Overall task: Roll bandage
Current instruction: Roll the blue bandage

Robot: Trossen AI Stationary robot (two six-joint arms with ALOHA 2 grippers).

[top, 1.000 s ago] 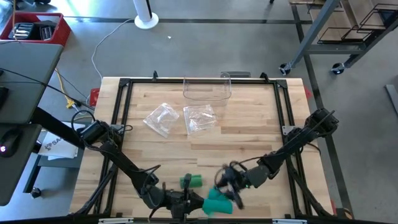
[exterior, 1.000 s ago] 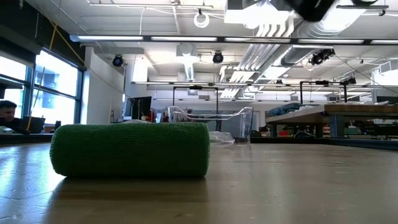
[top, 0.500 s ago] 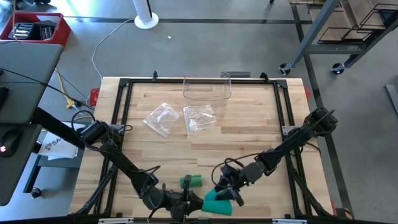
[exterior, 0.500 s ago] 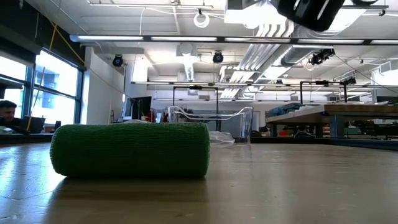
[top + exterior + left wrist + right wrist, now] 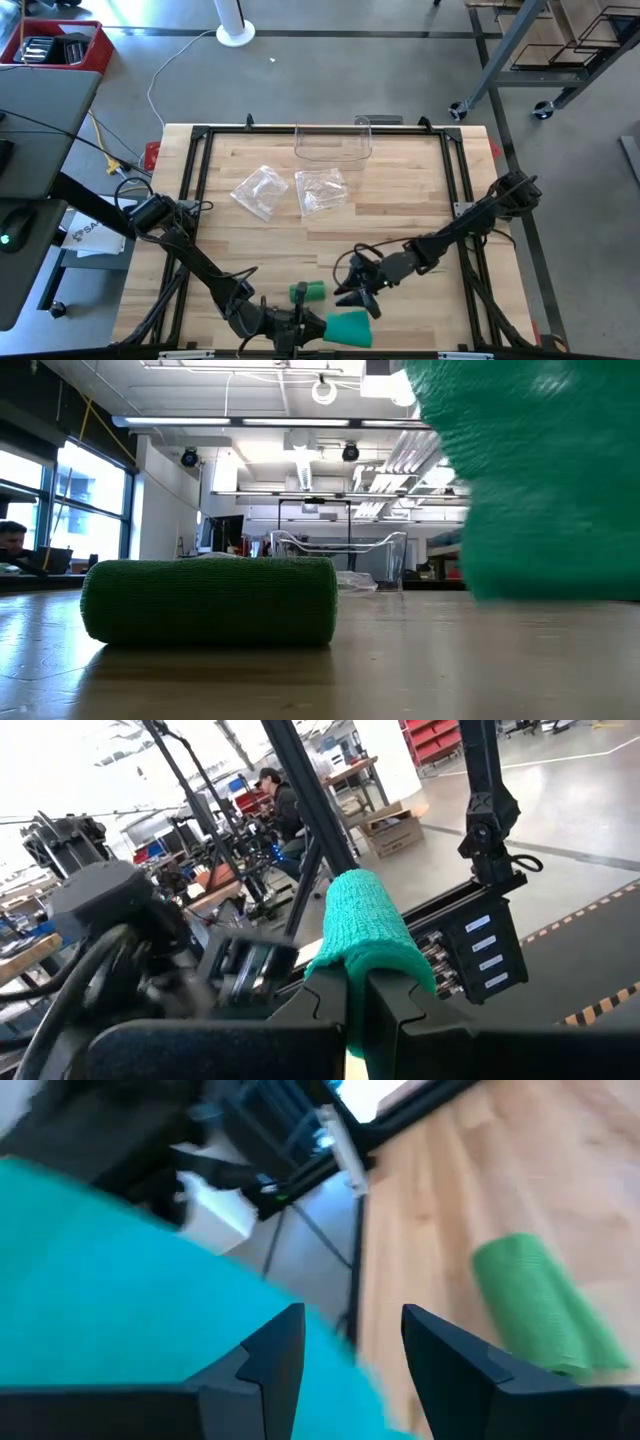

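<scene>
Beside the green roll (image 5: 308, 291), the left gripper (image 5: 312, 326) pinches the teal bandage (image 5: 349, 327) while the right gripper (image 5: 352, 291) hangs jaws apart.

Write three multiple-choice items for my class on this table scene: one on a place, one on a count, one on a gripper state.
1. Where does the green roll lie?
A. inside the clear bin
B. near the table's front edge
C. on the floor

2. How many clear bags lie on the table?
A. two
B. four
C. none

3. What is the left gripper doing?
A. hanging open above the bin
B. shut on a bag
C. shut on the teal bandage

Answers: 1 B, the green roll sits by the front edge, far from the clear bin. 2 A, one bag beside another. 3 C, the left gripper pinches the teal bandage.
</scene>
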